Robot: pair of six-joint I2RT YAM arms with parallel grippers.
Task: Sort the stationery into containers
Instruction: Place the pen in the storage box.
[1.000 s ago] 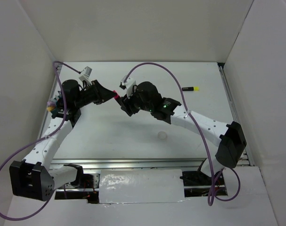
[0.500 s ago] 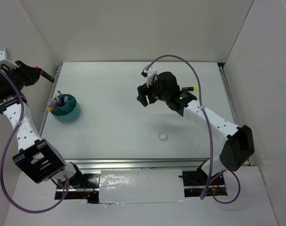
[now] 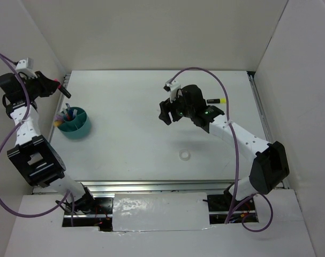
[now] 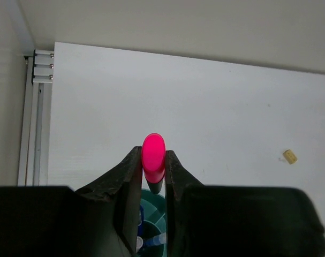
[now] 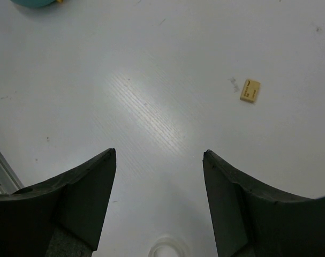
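Nearest the arm bases, a small clear tape ring (image 3: 184, 155) is lying flat on the white worktop (image 3: 130, 144), well apart from everything else. Farther back on the left, a teal cup (image 3: 79, 130) is standing upright with pens and markers sticking out of it. Over the middle, the right jaws are hanging wide apart and holding nothing, while a tan eraser (image 5: 250, 90) is lying on the worktop ahead of them (flat and on its own). Just beyond that arm's wrist, a black-and-yellow marker (image 3: 217, 100) is resting on the worktop. Farthest back, by the left wall, the left jaws are clamping a pink marker (image 4: 153, 152) raised above the worktop, with the cup's rim showing just beneath it in the wrist view.
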